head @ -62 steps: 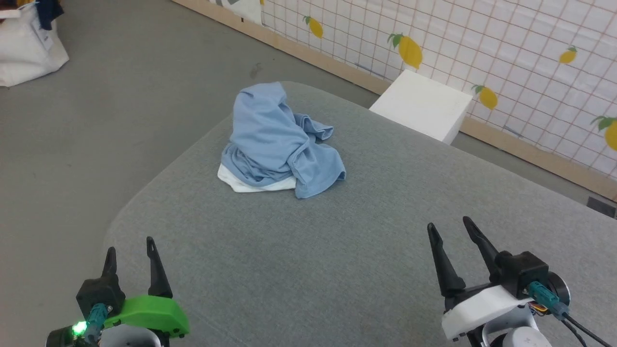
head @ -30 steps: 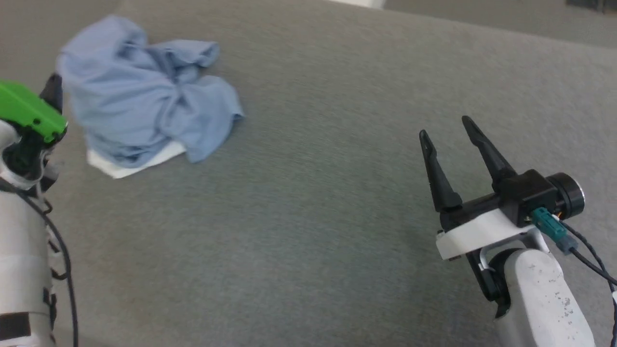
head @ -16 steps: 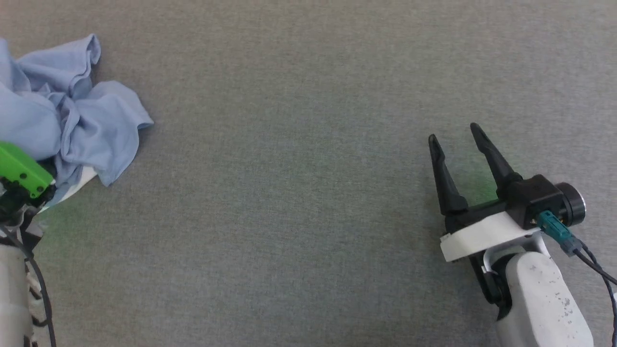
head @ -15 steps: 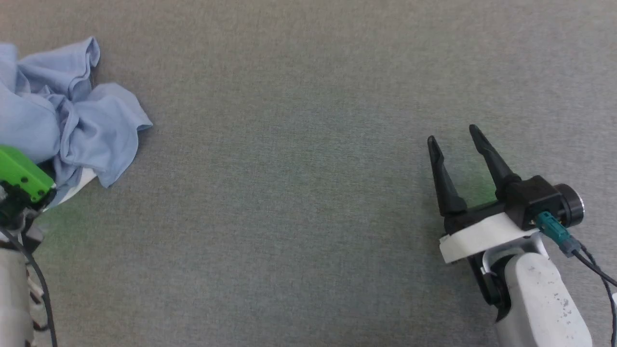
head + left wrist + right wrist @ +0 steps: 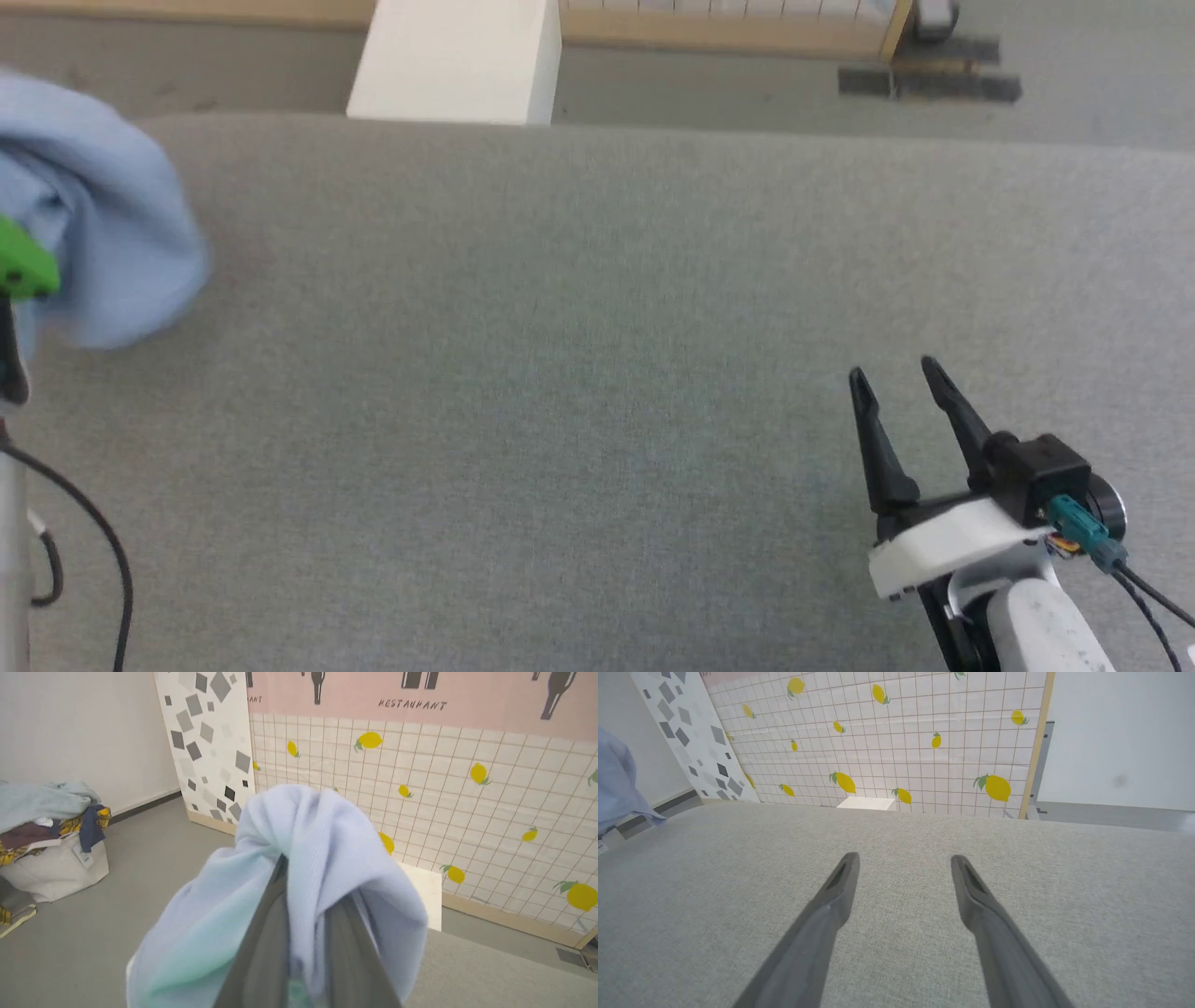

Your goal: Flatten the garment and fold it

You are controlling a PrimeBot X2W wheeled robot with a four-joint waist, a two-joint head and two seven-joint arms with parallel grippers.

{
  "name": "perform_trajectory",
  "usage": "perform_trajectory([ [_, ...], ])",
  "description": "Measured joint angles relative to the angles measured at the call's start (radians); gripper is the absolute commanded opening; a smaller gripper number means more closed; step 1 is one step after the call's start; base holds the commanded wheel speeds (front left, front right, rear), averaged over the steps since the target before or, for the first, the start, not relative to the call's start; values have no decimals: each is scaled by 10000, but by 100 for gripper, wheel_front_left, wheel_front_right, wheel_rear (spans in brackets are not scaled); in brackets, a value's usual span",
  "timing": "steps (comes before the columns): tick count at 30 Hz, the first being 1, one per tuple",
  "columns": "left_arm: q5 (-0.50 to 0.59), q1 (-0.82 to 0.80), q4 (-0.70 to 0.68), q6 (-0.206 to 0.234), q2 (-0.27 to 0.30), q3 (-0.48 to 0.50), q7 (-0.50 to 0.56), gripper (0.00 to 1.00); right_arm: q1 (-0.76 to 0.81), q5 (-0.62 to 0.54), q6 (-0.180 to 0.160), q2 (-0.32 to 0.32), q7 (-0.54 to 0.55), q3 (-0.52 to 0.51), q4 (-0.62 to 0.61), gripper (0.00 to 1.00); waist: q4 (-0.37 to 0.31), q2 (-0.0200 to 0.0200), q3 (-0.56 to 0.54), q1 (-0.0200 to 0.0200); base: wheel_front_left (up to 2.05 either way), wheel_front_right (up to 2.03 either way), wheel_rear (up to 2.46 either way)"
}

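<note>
— Garment (image 5: 317, 830): where is it?
— The left wrist view has the pale blue knit bunched over the left gripper (image 5: 306, 896), whose fingers pinch it. The head view blurs it into a blue mass at the left of the grey table (image 5: 560, 373).
— And the right gripper (image 5: 904, 858)?
— Fingers spread wide over the table, well apart from the cloth.
— Surroundings?
— White box (image 5: 457, 56) past the far edge, lemon-print wall (image 5: 467, 812), bag of clothes (image 5: 56, 868) on the floor.

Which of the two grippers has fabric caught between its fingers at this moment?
The left gripper: its fingers pinch the light blue garment, which bunches over them. The right gripper has its fingers wide apart over the grey surface, holding nothing.
</note>
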Motion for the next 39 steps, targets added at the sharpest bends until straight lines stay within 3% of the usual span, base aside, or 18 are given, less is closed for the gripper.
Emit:
perform_trajectory([
  [6,328,-958,-646,-290,-412,-763,-938,0,508,44,2,4,-6,-270,-10,100,-124,0,-1242,0,0,0,0],
  [17,2,-1455,-1001,-748,-3028,-2658,-1141,0,822,-167,0,-4,428,-433,-529,100,-1229,0,-2336,0,0,0,0],
  [22,-366,-994,-44,-1009,-4117,-3565,-1007,0,936,-167,2,-4,616,-360,-775,100,-2005,-1,-2421,0,0,0,0],
  [26,-562,-130,1384,-1035,-4418,-4433,-244,0,961,-165,0,-2,690,-268,-907,100,-2485,-1,-2369,0,0,0,0],
  [31,-815,667,3371,-1020,-4537,-5407,1670,0,958,-157,2,-8,731,-257,-963,100,-2975,-1,-2178,0,0,0,0],
  [36,-1434,945,4299,-1139,-4577,-5854,3394,0,950,-138,0,-8,729,-309,-953,100,-3182,-1,-1886,0,0,0,0],
  [37,-1546,942,4305,-1139,-4583,-5875,3632,5,947,-134,0,-6,731,-332,-947,100,-3189,0,-1824,0,0,0,0],
  [38,-1716,935,4247,-1143,-4585,-5883,3856,100,943,-130,0,-8,729,-351,-932,100,-3146,-1,-1772,0,0,0,0],
  [39,-1783,944,4176,-1233,-4589,-5879,3900,100,941,-119,0,-10,729,-353,-917,100,-3107,0,-1764,0,0,0,0],
])
